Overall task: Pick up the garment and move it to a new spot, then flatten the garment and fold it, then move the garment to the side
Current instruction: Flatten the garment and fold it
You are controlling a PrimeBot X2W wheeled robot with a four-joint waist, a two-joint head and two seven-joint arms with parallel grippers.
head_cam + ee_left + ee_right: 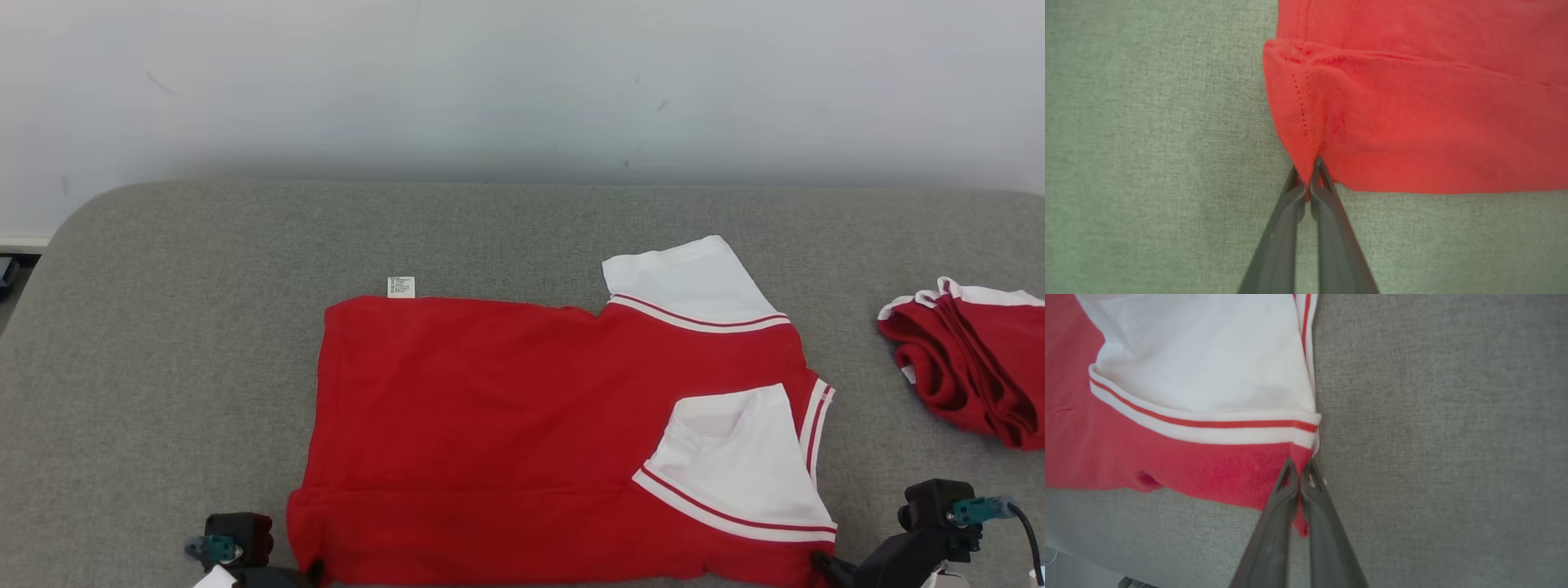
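Observation:
The garment (pixel 490 425) is a red shirt with white sleeves, lying flat on the grey table (pixel 163 343), one sleeve folded over its body. My left gripper (pixel 314 572) is at the garment's near left corner, and the left wrist view has its fingers (pixel 1290 212) shut on that red hem corner (pixel 1310 159). At the near right corner sits my right gripper (pixel 816 562); in the right wrist view its fingers (pixel 1323 506) are shut on the red edge (pixel 1298 465) just below the striped sleeve cuff.
A second red and white garment (pixel 971 359) lies bunched at the table's right edge. A small white label (pixel 401 287) sticks out at the shirt's far left corner. A pale wall (pixel 522 82) rises behind the table.

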